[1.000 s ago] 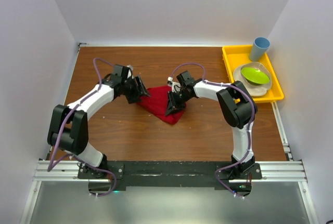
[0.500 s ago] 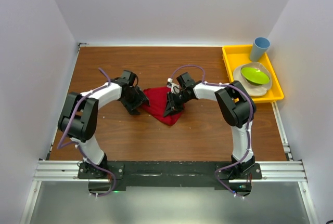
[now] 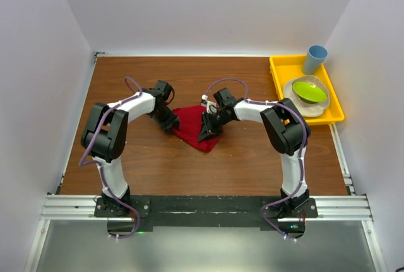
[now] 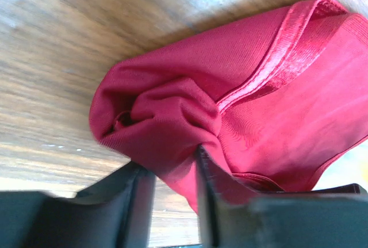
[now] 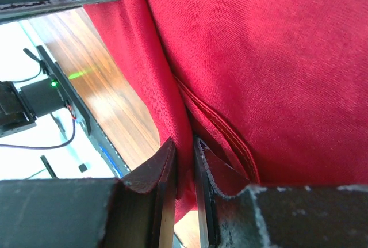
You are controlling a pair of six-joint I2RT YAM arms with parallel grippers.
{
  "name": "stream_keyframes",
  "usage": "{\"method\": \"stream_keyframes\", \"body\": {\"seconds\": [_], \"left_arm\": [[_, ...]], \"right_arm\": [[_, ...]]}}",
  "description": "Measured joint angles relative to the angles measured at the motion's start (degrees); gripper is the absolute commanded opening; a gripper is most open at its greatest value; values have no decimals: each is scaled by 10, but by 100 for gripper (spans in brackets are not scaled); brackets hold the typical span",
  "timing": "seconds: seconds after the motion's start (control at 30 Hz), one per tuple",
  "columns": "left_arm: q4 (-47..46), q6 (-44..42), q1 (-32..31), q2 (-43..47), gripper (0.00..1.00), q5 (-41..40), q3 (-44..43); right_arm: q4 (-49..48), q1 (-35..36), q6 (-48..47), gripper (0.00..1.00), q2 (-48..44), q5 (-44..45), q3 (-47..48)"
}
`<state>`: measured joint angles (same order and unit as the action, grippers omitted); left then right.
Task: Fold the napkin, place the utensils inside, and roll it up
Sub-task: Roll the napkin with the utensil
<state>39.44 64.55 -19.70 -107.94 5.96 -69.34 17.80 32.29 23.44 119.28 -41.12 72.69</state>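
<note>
The red napkin (image 3: pixel 191 127) lies bunched on the brown table (image 3: pixel 252 158) between my two grippers. My left gripper (image 3: pixel 169 122) is at its left edge. In the left wrist view the left gripper (image 4: pixel 172 170) is closing on a puckered fold of the napkin (image 4: pixel 259 104), with a little table showing between the fingers lower down. My right gripper (image 3: pixel 207 130) is at its right edge. In the right wrist view the right gripper (image 5: pixel 185 144) is nearly shut on a hemmed fold of the napkin (image 5: pixel 276 58). No utensil is in view.
A yellow tray (image 3: pixel 278 73) stands at the back right with a blue cup (image 3: pixel 315 59) and a green bowl (image 3: pixel 309 91) on a white plate. White walls close the table on three sides.
My left arm swung its elbow in towards the middle, and its gripper came down to the napkin's left corner. The napkin's left edge drew in slightly. My right gripper barely moved.
</note>
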Motion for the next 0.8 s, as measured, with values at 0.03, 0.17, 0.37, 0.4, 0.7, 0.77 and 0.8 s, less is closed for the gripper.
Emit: {"method": "stream_keyframes", "body": {"seconds": [0.03, 0.17, 0.37, 0.4, 0.7, 0.77, 0.8], "left_arm": [[2, 0, 0, -3, 19, 1, -3], [-4, -1, 0, -7, 1, 7, -11], [19, -17, 0, -26, 0, 19, -42], [25, -20, 1, -29, 0, 21, -48], [81, -40, 1, -50, 0, 24, -84], [94, -44, 1, -54, 0, 26, -89], [101, -47, 1, -56, 0, 28, -92]], "right_arm": [[2, 1, -3, 25, 0, 0, 2], [13, 8, -20, 39, 0, 4, 11], [68, 40, -66, 58, -9, 45, 51], [75, 47, -75, 62, -15, 60, 54], [147, 125, -154, 66, -45, 285, 94], [151, 141, -168, 66, -54, 330, 96], [151, 150, -175, 65, -63, 353, 96]]}}
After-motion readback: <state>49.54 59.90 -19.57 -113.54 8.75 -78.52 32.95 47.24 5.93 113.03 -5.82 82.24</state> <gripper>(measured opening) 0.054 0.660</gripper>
